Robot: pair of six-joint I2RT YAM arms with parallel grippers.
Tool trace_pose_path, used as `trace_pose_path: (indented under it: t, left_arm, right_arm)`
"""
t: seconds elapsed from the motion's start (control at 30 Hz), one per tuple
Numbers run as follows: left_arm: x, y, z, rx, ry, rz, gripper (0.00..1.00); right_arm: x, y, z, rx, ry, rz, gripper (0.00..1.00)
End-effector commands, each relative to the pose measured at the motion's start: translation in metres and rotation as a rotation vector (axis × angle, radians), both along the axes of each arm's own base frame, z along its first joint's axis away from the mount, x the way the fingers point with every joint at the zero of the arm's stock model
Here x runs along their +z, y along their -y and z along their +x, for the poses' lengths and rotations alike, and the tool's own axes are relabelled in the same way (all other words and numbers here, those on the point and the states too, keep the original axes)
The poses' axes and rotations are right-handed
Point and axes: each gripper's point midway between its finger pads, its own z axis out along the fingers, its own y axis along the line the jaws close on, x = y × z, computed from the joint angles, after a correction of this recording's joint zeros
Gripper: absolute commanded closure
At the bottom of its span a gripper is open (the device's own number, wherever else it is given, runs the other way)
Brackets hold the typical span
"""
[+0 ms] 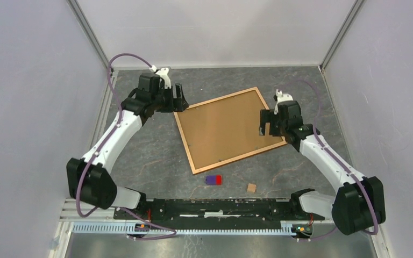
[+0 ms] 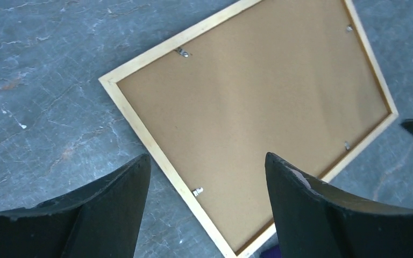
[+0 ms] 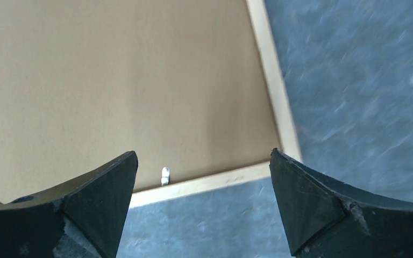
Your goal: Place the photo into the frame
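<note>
Here my left end effector hangs released and empty by the left corner of the frame, which I see lying back-up on the desk, brown backing board showing, my right end effector likewise released over its right corner.

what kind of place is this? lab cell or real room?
Most likely an enclosed lab test cell, not a lived-in room: plain pale walls box in a grey marbled tabletop, and the left arm and right arm are mounted on a rail at its near edge.
</note>
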Motion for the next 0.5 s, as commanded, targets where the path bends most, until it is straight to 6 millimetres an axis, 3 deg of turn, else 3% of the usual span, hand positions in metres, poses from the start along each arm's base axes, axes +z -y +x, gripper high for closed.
trace_pose_path:
  t: [0.0, 0.07, 0.17, 0.33, 0.47]
  left_arm:
    - [0.045, 0.024, -0.013, -0.097, 0.165, -0.118, 0.16]
    - [0.053, 0.04, -0.024, -0.167, 0.186, -0.139, 0.16]
    - [0.055, 0.07, -0.043, -0.292, 0.191, -0.152, 0.17]
    - [0.055, 0.115, -0.081, -0.471, 0.201, -0.151, 0.18]
    - [0.053, 0.134, -0.101, -0.561, 0.208, -0.124, 0.18]
  right_arm:
    - [-0.027, -0.021, -0.027, -0.065, -0.082, 0.228, 0.02]
    - [-0.041, -0.033, -0.037, -0.082, -0.13, 0.326, 0.04]
    - [-0.058, -0.034, -0.047, -0.208, -0.196, 0.408, 0.05]
    - [-0.076, -0.021, -0.059, -0.456, -0.242, 0.491, 0.12]
    - [-0.085, -0.01, -0.067, -0.595, -0.237, 0.546, 0.2]
